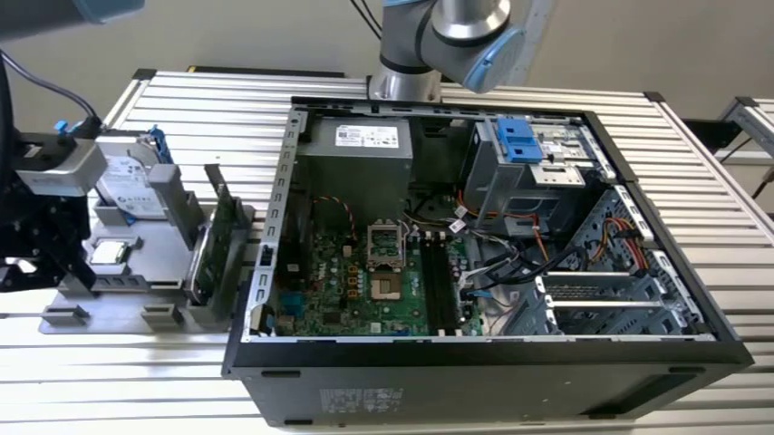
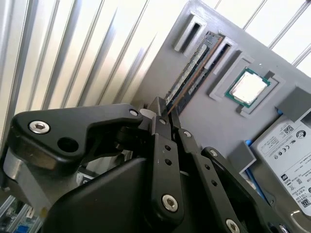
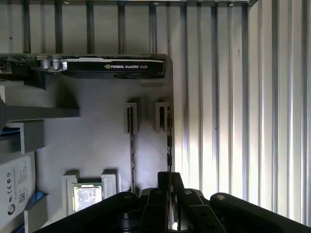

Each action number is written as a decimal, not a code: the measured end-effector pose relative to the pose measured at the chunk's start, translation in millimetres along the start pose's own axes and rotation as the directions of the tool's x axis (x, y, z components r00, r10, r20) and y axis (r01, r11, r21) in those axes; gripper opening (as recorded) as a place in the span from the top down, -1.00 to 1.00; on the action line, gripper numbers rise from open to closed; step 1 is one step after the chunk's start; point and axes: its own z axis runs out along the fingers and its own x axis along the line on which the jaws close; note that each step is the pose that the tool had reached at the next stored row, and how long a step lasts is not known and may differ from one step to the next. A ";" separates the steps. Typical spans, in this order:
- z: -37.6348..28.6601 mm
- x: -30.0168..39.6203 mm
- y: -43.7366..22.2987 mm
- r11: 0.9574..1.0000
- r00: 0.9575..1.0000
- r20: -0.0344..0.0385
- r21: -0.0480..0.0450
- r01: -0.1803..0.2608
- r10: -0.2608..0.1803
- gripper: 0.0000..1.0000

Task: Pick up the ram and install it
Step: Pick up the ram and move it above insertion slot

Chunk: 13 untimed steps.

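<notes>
The ram [image 2: 192, 70] is a thin board held on edge above the slotted holders of a grey tray [image 2: 214, 126]. In the first wrist view the ram [image 3: 168, 141] is seen edge-on, running along the tray's edge. My gripper [image 2: 164, 110] has its slim black fingers pinched together over the near end of the stick, which is lifted out of its holders. Both wrist views show the fingers close on either side of the ram's edge, at my gripper [image 3: 170, 175]. In the exterior view my gripper [image 1: 67, 272] hangs low over the tray at the far left.
On the tray are a processor chip [image 2: 249, 87], a hard drive [image 1: 127, 186] and a graphics card [image 1: 217, 245] standing on edge. The open computer case [image 1: 484, 362] lies to the exterior view's right, with the motherboard [image 1: 351, 290] and its black slots [image 1: 438, 285] exposed.
</notes>
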 end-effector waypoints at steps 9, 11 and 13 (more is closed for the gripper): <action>-6.6 -0.4 0.3 1.000 1.000 0.000 0.000 0.000 0.000 1.00; -8.0 -0.4 0.3 1.000 1.000 0.000 0.000 0.000 0.000 1.00; -9.5 -0.5 0.3 1.000 1.000 0.000 0.000 0.000 0.000 1.00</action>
